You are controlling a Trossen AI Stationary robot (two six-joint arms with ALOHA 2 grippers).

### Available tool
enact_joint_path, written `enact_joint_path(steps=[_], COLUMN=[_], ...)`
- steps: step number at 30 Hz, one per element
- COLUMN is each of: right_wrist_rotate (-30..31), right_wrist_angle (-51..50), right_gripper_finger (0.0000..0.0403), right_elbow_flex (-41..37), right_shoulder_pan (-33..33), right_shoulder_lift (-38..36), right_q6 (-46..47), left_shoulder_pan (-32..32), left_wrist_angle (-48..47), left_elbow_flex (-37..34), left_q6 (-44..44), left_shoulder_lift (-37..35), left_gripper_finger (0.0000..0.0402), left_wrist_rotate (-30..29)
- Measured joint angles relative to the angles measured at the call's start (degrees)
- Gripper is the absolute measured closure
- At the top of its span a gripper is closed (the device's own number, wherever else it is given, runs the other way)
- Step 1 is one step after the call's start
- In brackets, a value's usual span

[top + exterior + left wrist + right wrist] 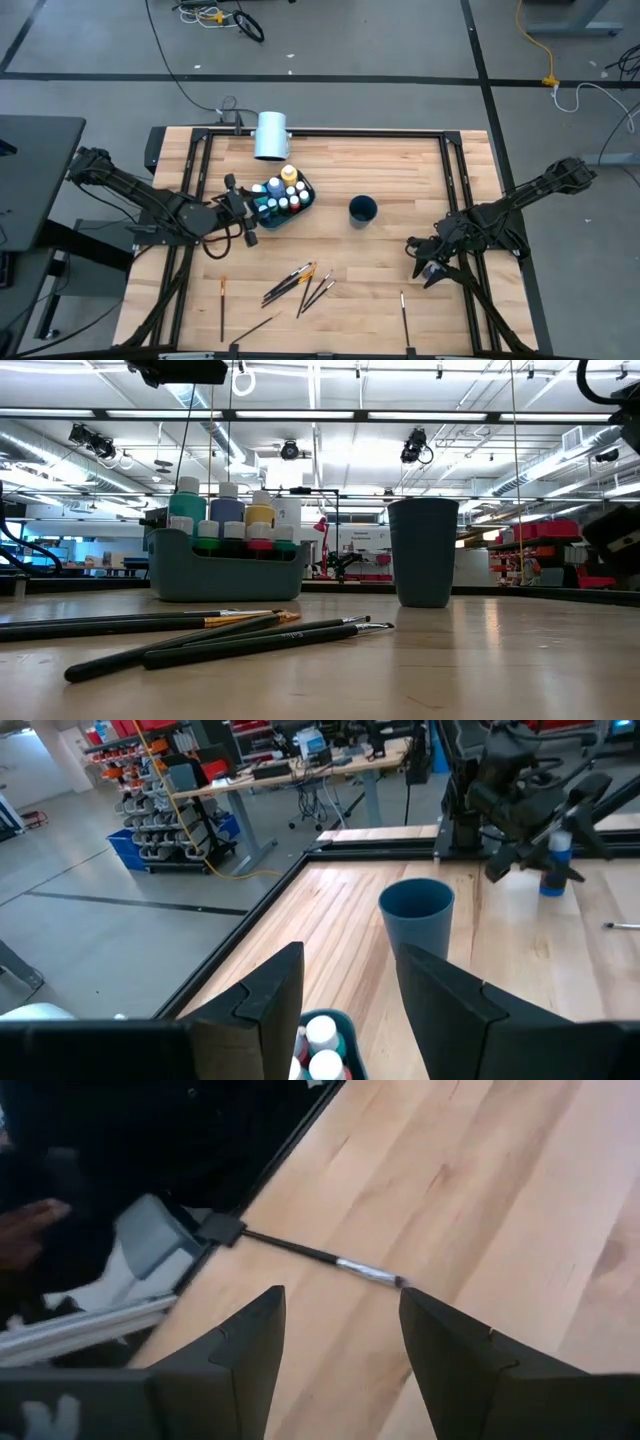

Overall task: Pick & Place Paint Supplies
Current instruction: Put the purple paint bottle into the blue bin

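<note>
A grey caddy (283, 196) (225, 572) holds several paint bottles (230, 510) with white caps. My left gripper (240, 207) (348, 990) hovers open at the caddy's left end, with two white caps (320, 1045) showing between its fingers. My right gripper (425, 256) (340, 1350) is open above the table's right part, and nothing is between its fingers. A blue bottle (553, 870) (432, 269) stands on the wood right by it. Several thin brushes (298, 281) (230, 632) lie flat near the front edge. One brush (320, 1258) (403, 311) lies ahead of the right gripper.
A dark blue cup (362, 209) (423, 550) (415, 910) stands upright between the two arms. A white cylinder (271, 135) lies at the far edge. A black frame (460, 180) runs round the tabletop. A single brush (222, 306) lies front left. A hand (30, 1225) shows beyond the table's edge.
</note>
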Motion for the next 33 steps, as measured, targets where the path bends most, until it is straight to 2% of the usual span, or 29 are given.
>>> enact_joint_path(steps=[6, 10, 14, 18, 22, 24, 26, 29, 33], right_wrist_rotate=[8.3, 7.8, 7.9, 8.1, 8.6, 9.1, 11.9, 20.2, 37.4], right_wrist_angle=[-1.2, -3.2, -3.3, -3.8, -3.4, -2.7, -0.7, 4.0, 13.3], right_gripper_finger=[0.0203, 0.0203, 0.0206, 0.0233, 0.0288, 0.0295, 0.0296, 0.0296, 0.0296], right_elbow_flex=[0.1, 0.2, 0.2, 0.1, 0.1, 0.1, -0.1, -0.2, -0.2], right_shoulder_pan=[0.0, 0.0, 0.0, 0.0, 0.0, 0.0, 0.0, 0.0, 0.0], right_shoulder_lift=[0.0, -0.1, -0.1, 0.0, 0.0, 0.1, 0.1, 0.2, 0.6], right_q6=[-0.2, 3.1, 1.4, 1.7, 1.8, 1.5, -0.6, -3.0, -3.4], left_shoulder_pan=[0.0, 0.0, 0.0, 0.0, 0.0, 0.0, 0.0, 0.0, 0.0], left_wrist_angle=[2.7, 3.3, 3.3, 3.4, 3.4, 3.4, 3.4, 3.4, 3.4], left_elbow_flex=[0.0, 0.0, 0.0, 0.0, 0.0, 0.0, 0.0, 0.0, 0.0], left_q6=[3.5, 4.3, 4.3, 3.8, 4.0, 4.1, 4.1, 4.2, 4.1], left_shoulder_lift=[0.0, 0.0, 0.0, 0.0, 0.0, 0.0, 0.0, 0.0, 0.0], left_gripper_finger=[0.0231, 0.0231, 0.0231, 0.0231, 0.0231, 0.0231, 0.0231, 0.0231, 0.0231], left_wrist_rotate=[0.0, 0.0, 0.0, 0.0, 0.0, 0.0, 0.0, 0.0, 0.0])
